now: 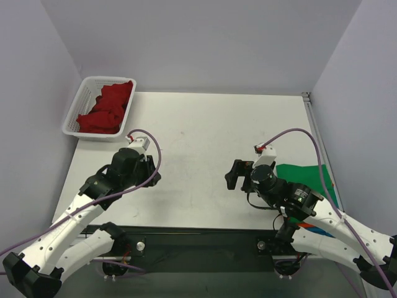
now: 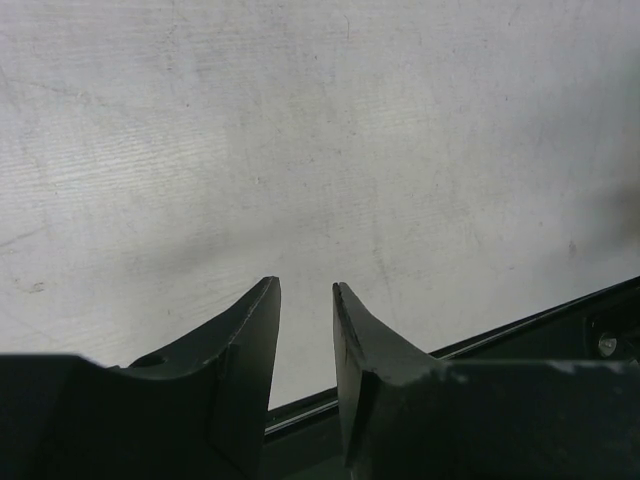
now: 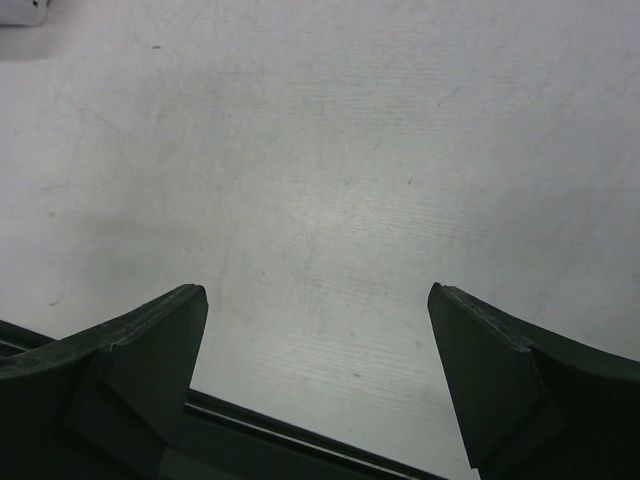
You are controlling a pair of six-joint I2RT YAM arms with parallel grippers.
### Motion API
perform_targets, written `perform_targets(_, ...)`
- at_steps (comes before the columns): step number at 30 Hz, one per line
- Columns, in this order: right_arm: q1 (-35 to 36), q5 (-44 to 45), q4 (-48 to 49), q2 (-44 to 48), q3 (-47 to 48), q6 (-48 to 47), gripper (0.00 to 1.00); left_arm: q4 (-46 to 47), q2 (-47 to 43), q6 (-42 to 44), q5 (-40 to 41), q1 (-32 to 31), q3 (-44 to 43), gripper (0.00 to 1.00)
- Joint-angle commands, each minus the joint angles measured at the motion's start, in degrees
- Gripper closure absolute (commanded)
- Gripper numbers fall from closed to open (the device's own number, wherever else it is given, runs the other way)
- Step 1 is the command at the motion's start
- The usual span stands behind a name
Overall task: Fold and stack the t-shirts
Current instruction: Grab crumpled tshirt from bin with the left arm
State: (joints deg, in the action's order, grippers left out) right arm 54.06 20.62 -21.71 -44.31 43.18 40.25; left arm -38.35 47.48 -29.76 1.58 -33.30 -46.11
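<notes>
Right gripper: fingers spread wide, nothing between them, only bare table below. In the top view it sits just off the green t-shirt and points toward the middle of the table. Left gripper: fingers nearly together with a narrow gap showing, also empty, hovering over bare table near the front edge.

Where the cloth is:
- red t-shirts are bunched in the white basket at the far left corner, unfolded, and the count can't be read from the heap
- the green t-shirt lies flat at the right edge, partly hidden under the right arm, so whether it's folded can't be confirmed
- a small orange/blue patch shows by the right arm's base, too hidden to identify

Likely step: between shirts — neither arm carries anything and the middle work area has no cloth on it. The next move probably calls for pulling one red shirt out of the basket. The left arm is nearer, but it would have to open its fingers wider first and reach forward-left over the rim. Risk: the heap is tangled, so a pinch may lift more than one shirt, or drag the basket.
</notes>
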Motion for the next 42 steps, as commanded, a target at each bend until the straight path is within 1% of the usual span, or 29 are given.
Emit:
perform_targets(1,0.25,-1.11,-1.92,1.33,-0.38,-2.71,0.0,1.26,0.93,-1.0,0.6,-0.01,-2.75,0.6)
perform_targets(3,0.25,-0.59,-2.89,2.12,-0.46,-2.81,0.0,1.61,2.25,-1.44,1.66,0.16,-5.55,0.58)
perform_targets(5,0.17,-0.93,-2.98,2.48,-0.82,-4.04,0.0,1.52,5.41,-2.05,3.86,0.95,-8.11,0.56)
perform_targets(7,0.08,-1.2,-3.59,1.87,-0.47,-4.91,0.0,1.43,9.72,-2.41,6.22,3.49,-13.46,0.5)
perform_targets(8,0.08,-1.11,-4.47,1.08,-0.29,-4.83,0.0,1.26,11.39,-2.41,6.76,5.07,-15.83,0.49)
perform_targets(9,-0.1,-1.11,-4.74,0.64,-0.2,-4.83,0.0,1.26,14.88,-2.5,6.68,9.96,-20.03,0.49)
perform_targets(11,-0.19,-1.72,-4.83,-0.15,-0.81,-4.57,0.0,1.61,18.76,-3.02,5.54,15.17,-24.62,0.47)
perform_targets(12,-0.1,-2.42,-4.74,-0.33,-0.99,-4.48,0.0,1.61,20.61,-2.94,6.23,17.8,-26.65,0.45)
perform_targets(13,-0.19,-2.86,-4.57,-0.68,-1.16,-4.48,0.0,1.7,24.37,-2.94,9.54,21.4,-31.02,0.41)
perform_targets(14,-0.19,-4.0,-4.3,-1.38,-1.25,-4.57,0.0,1.96,26.24,-2.59,10.53,23.52,-32.89,0.34)
perform_targets(15,-0.27,-4.36,-4.04,-1.74,-1.25,-4.65,0.0,2.22,28.08,-2.5,11.15,25.54,-34.91,0.33)
perform_targets(16,-0.27,-4.62,-3.86,-2.0,-1.34,-4.83,0.0,2.49,31.76,-2.58,12.38,29.31,-36.41,0.32)
perform_targets(18,-0.45,-5.15,-3.16,-2.79,-1.43,-4.83,0.0,4.94,35.55,-2.94,11.52,32.32,-40.19,0.3)
perform_targets(19,-0.36,-5.76,-2.9,-2.97,-1.52,-5.09,0.0,5.12,39.84,-2.76,13.08,33.03,-41.68,0.3)
perform_targets(20,-0.54,-6.12,-2.11,-3.49,-1.52,-5.18,0.0,4.52,42.31,-2.85,13.79,35.04,-45.44,0.29)
perform_targets(21,-0.62,-6.73,-1.84,-3.93,-1.52,-5.27,0.0,4.34,44.78,-2.94,13.8,35.75,-47.04,0.28)
perform_targets(22,-0.71,-7.17,-1.67,-4.2,-1.43,-5.79,0.0,4.42,49.41,-3.02,13.62,36.28,-48.62,0.28)
perform_targets(23,-0.71,-7.26,-1.4,-5.07,-1.34,-6.06,0.0,3.73,51.72,-3.02,13.97,36.81,-51.6,0.28)
perform_targets(27,-1.24,-7.53,-1.14,-6.66,-0.9,-7.02,0.0,0.47,63.66,-3.2,16.26,38.04,-58.37,0.28)
perform_targets(32,-2.65,-8.23,-0.35,-8.06,-1.78,-7.73,0.0,-0.67,70.02,-3.99,15.73,39.1,-60.5,0.29)
perform_targets(33,-2.82,-8.23,-0.26,-8.24,-1.96,-7.73,0.0,-0.76,71.33,-4.17,15.73,39.27,-60.77,0.3)
perform_targets(34,-3.08,-8.49,-0.26,-8.42,-2.13,-7.82,0.0,-0.5,71.6,-4.25,15.47,39.36,-60.59,0.35)
perform_targets(37,-4.05,-9.37,0.18,-8.6,-2.83,-7.9,0.0,0.91,72.48,-4.08,14.59,39.71,-60.85,0.46)
perform_targets(38,-4.66,-9.63,0.44,-8.42,-3.1,-7.99,0.0,0.65,72.83,-4.08,14.15,39.89,-61.46,0.66)
perform_targets(39,-4.84,-9.9,0.45,-8.25,-3.19,-7.99,0.0,0.38,73.1,-4.08,12.93,40.06,-62.08,0.75)
perform_targets(41,-5.46,-10.6,0.62,-7.55,-3.54,-7.91,0.0,0.29,72.58,-3.38,12.39,40.24,-63.4,1.0)
perform_targets(42,-5.63,-10.86,0.62,-7.37,-3.45,-7.91,0.0,0.29,71.36,-2.94,12.3,40.24,-63.75,1.0)
